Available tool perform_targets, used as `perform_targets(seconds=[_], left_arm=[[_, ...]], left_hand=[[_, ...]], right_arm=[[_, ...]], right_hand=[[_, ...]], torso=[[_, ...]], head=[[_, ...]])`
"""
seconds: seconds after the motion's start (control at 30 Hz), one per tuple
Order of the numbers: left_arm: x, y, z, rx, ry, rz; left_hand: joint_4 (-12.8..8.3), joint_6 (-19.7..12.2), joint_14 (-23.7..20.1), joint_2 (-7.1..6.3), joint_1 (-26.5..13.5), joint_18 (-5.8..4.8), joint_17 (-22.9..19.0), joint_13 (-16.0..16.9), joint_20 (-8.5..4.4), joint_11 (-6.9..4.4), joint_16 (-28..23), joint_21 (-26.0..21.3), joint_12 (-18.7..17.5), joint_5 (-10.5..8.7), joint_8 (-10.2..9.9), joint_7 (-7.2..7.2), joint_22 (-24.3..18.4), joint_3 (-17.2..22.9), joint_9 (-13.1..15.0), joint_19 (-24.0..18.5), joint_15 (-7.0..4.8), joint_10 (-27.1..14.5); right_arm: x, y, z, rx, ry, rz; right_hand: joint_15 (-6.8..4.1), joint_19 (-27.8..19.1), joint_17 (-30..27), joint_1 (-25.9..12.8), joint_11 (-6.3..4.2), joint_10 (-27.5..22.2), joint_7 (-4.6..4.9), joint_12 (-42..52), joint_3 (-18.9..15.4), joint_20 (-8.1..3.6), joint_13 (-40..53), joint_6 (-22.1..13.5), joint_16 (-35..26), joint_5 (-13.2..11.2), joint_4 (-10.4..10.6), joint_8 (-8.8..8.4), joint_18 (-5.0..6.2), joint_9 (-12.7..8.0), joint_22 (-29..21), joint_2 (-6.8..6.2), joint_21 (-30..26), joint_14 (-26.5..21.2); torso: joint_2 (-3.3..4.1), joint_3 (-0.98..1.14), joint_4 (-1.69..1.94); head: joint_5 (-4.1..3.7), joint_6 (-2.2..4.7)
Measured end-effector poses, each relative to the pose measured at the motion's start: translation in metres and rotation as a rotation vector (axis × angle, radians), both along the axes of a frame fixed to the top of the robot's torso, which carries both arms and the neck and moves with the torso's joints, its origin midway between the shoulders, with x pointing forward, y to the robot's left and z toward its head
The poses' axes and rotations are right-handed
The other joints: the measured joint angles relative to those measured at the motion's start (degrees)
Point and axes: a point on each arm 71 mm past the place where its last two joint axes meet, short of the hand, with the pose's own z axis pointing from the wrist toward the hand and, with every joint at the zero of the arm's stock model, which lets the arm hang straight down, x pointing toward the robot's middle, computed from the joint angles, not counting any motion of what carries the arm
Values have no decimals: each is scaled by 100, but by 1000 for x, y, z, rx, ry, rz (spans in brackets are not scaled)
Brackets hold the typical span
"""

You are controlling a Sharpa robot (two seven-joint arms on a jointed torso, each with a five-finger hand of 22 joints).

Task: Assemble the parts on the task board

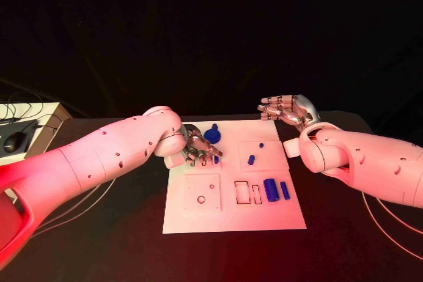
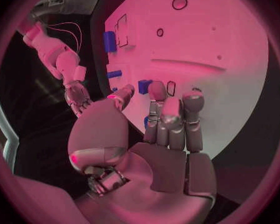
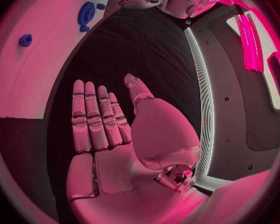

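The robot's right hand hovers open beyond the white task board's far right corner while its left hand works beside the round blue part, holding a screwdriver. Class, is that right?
Not quite: the left hand holds no screwdriver, as the left wrist view shows; its fingers hover over the white task board. The rest stands: right hand open, round blue part beside.

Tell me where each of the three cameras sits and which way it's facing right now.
Head view: on the robot's head, looking down at the task board; both arms enter, left hand over the board's far left, right hand beyond its far right corner.
Left wrist view: behind the left hand, facing the board.
Right wrist view: behind the open right hand, facing black table beside the board.
Shared: the board and its blue parts.
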Motion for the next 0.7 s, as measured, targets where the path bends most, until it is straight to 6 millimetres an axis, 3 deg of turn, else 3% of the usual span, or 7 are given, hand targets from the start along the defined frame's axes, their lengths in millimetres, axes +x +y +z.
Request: perform_targets(seconds=[0.23, 0.7], left_arm=[[2, -2, -1, 0, 4, 3], [3, -4, -3, -1, 8, 7]], left_hand=[[-33, 0, 0, 5, 37, 0, 1, -6, 0, -21, 0, 0, 0, 0, 0, 0, 17, 32, 10, 0, 0, -21], [-106, 0, 0, 47, 141, 0, 5, -5, 0, -21, 0, 0, 0, 0, -43, 0, 45, 42, 31, -1, 0, -22]], right_arm=[[0, 1, 0, 1, 2, 2], [0, 3, -1, 3, 4, 9]], right_hand=[[1, -20, 0, 0, 21, -21, 17, 0, 0, 20, 0, -17, 0, 0, 0, 0, 0, 0, -15, 0, 0, 0], [1, -41, 0, 0, 0, -41, 28, 0, -16, 41, 1, -28, 0, 0, 16, 0, 0, 1, -42, 0, 22, -40]], torso=[[6, 3, -14], [-1, 3, -3]], head=[[-3, -13], [-55, -44]])
